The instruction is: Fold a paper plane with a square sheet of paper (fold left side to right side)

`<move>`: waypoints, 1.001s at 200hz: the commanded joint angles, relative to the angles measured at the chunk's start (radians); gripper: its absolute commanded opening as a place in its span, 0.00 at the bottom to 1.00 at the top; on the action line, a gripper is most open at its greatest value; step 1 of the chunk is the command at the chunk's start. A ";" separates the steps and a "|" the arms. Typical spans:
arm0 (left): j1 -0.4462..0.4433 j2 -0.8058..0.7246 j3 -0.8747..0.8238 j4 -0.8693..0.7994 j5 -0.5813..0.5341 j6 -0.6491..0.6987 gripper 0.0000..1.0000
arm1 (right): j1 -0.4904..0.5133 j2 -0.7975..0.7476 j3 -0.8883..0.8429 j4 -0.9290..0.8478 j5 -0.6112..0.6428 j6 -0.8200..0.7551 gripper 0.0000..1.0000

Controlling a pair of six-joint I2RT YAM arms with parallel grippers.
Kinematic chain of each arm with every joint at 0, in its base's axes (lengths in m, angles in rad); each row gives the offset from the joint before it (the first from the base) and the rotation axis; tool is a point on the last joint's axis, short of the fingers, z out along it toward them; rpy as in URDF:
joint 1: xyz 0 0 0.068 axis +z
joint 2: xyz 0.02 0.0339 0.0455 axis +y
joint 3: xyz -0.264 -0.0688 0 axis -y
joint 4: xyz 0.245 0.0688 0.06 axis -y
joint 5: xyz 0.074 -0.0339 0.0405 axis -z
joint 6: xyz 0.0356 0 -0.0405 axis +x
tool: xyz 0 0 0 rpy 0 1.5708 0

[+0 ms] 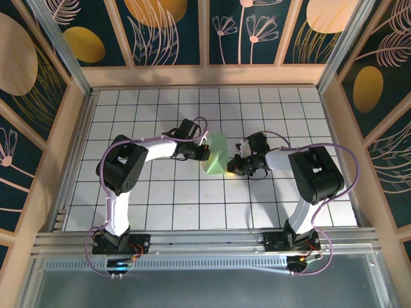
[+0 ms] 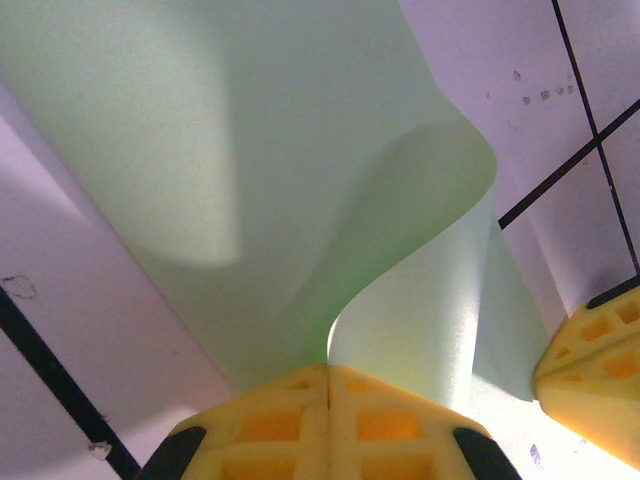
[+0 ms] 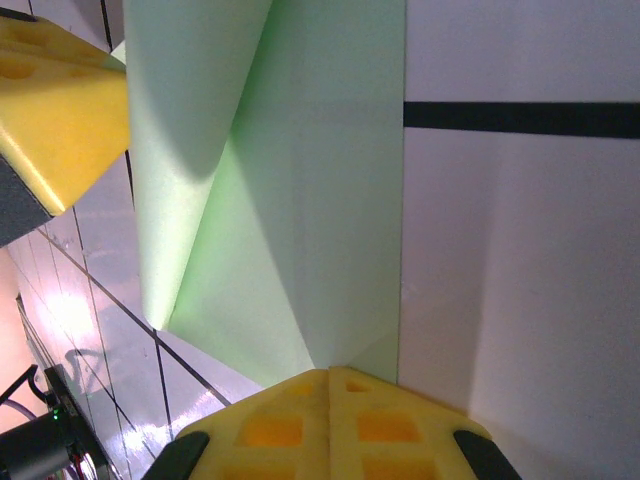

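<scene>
The table (image 1: 160, 205) is a white surface ruled with a black grid, enclosed by dark panels (image 1: 58, 38) printed with leaves and flowers. The left arm (image 1: 122, 170) and the right arm (image 1: 314, 173) rise from their bases at the near edge and bend inward toward the middle of the table.

The sheet of paper (image 1: 217, 155) is pale green and sits near the centre of the table, between the two grippers. One part lies flat on the tiles. The other part is lifted and curls over it in a loose, uncreased bend. In the left wrist view, the sheet of paper (image 2: 250, 150) rises from the fingertips in an S-shaped curve. In the right wrist view, the sheet of paper (image 3: 320, 200) has its flat layer down on the tile, with the raised flap leaning across it.

The left gripper (image 1: 204, 152) is at the sheet's left side. Its yellow pads (image 2: 270, 425) are pressed together, pinching the lifted edge.

The right gripper (image 1: 236, 163) is at the sheet's right side. Its pads (image 3: 390, 430) are pressed together, with the tip at the flat layer's edge. Whether paper is clamped there cannot be determined.
</scene>
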 commanded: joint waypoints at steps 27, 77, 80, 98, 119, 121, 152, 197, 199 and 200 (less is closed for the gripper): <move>0.007 0.021 -0.023 -0.005 -0.010 0.014 0.00 | 0.000 0.039 0.007 -0.069 0.081 -0.024 0.00; 0.007 0.036 -0.043 0.009 -0.024 0.014 0.00 | 0.001 -0.016 0.056 -0.073 0.040 -0.015 0.00; 0.007 0.037 -0.044 0.011 -0.022 0.013 0.00 | 0.001 -0.022 0.058 -0.073 0.037 -0.014 0.00; 0.007 0.043 -0.045 0.020 -0.020 0.008 0.00 | 0.000 -0.044 0.067 -0.075 0.025 -0.010 0.00; 0.008 0.047 -0.042 0.023 -0.016 0.008 0.00 | 0.000 -0.063 0.071 -0.082 0.019 -0.006 0.00; 0.007 0.047 -0.042 0.023 -0.016 0.008 0.00 | 0.001 -0.065 0.072 -0.081 0.019 -0.005 0.00; 0.007 0.039 -0.042 0.025 -0.013 0.008 0.00 | 0.002 -0.073 0.064 -0.046 -0.013 0.014 0.00; 0.007 0.003 -0.032 0.017 -0.006 0.004 0.00 | 0.020 -0.006 0.051 -0.005 -0.015 0.039 0.00; 0.007 0.002 -0.030 0.016 -0.006 0.004 0.00 | 0.021 -0.003 0.050 -0.004 -0.012 0.040 0.00; 0.007 0.002 -0.029 0.016 -0.006 0.004 0.00 | 0.021 -0.002 0.049 -0.004 -0.011 0.039 0.00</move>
